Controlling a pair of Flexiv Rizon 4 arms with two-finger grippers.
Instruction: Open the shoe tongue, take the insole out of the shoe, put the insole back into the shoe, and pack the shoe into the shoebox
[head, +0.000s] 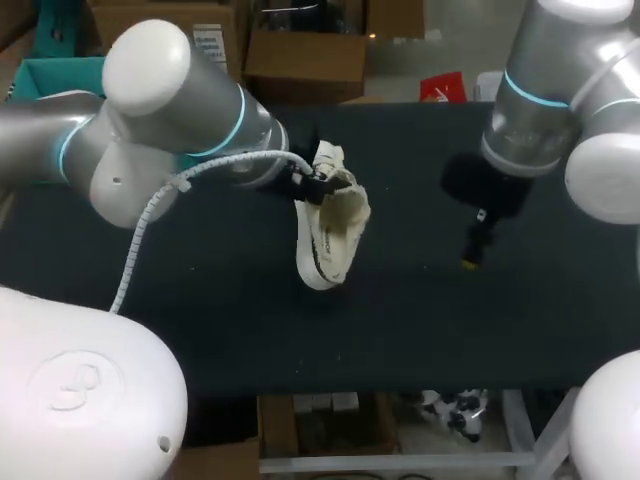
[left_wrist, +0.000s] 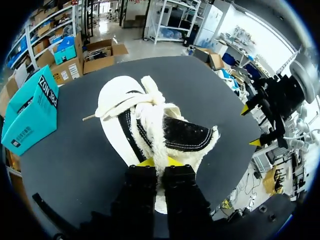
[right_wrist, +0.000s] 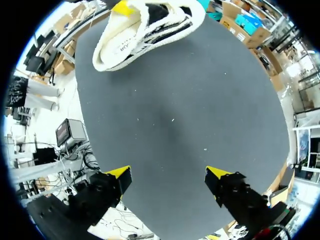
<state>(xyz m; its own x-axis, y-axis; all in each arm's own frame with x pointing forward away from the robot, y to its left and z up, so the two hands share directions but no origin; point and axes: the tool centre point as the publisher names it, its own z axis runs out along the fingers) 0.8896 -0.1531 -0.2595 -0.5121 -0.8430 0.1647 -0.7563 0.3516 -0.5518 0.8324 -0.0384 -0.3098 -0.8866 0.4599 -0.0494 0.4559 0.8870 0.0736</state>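
Here, left pincer tight on shoe; right pincer spread, well apart.

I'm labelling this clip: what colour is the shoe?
The shoe is cream-white with black trim and lining, best seen in the left wrist view.

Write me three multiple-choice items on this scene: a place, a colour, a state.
1. Where is the shoe? A on the floor; B in the left gripper; C on a chair.
2. What colour is most of the shoe? A red; B green; C white.
3. How is the right gripper? A open and empty; B shut on the shoe; C shut on the left gripper.
Answers: B, it pinches the shoe from both sides; C, sole and upper are white; A, it gapes over bare table, nothing between.
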